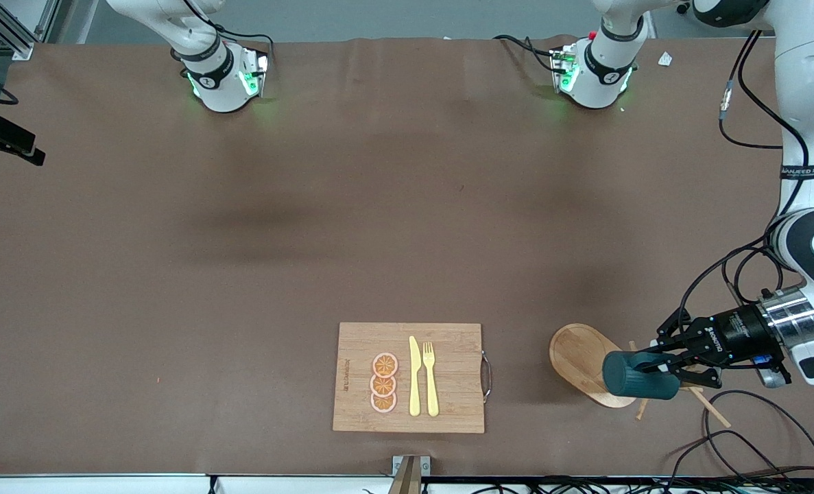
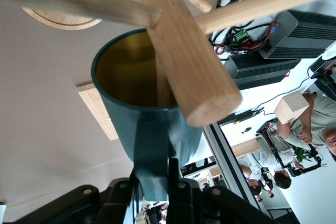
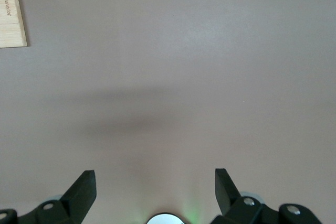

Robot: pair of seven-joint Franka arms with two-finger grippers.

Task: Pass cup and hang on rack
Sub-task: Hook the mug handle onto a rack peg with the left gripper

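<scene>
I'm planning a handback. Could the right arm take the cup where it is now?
Probably not: the left gripper is shut on the cup at the rack, while the right gripper waits open over bare table.

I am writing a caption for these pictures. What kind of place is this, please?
Probably a robotics lab, not a kitchen. Two robot arms are bolted to a brown-covered table, loose cables trail at its edge, and the left wrist view shows black electronics boxes and people nearby. The cutting board looks like a prop.
</scene>
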